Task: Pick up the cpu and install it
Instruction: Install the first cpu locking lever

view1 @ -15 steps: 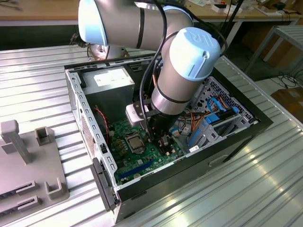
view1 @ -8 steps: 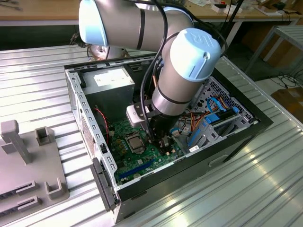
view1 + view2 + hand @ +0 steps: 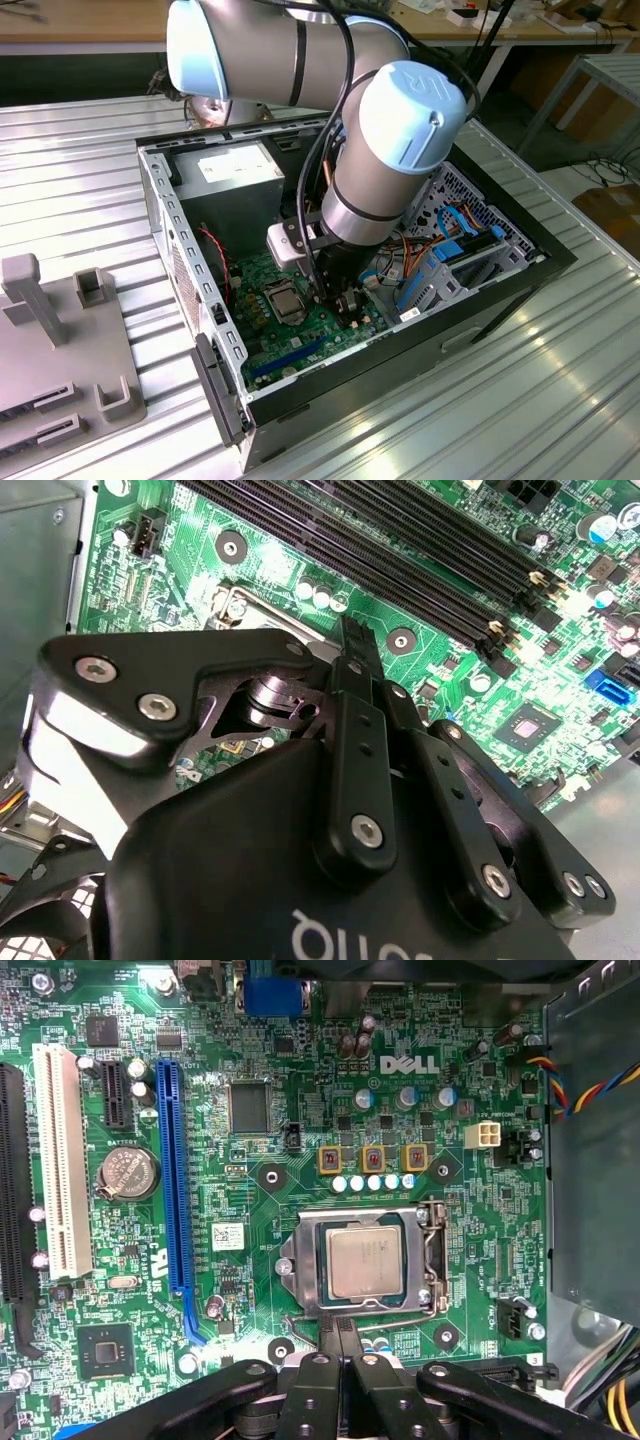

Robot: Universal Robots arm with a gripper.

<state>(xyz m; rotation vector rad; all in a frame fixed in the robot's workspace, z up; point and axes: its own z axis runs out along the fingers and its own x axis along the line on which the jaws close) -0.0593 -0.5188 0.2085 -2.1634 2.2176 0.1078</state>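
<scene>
Cpu (image 3: 366,1263) lies seated in socket (image 3: 300,1260), centre frame (placement looks done). Gripper (image 3: 340,1335) clenched and empty, fingertips just beside socket's edge.

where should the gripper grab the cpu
By two opposite edges, coming straight down from above. The cpu lies flat in the socket, metal top up, with the frame close around it, so no sideways approach is open. The gripper is beside the socket.
</scene>
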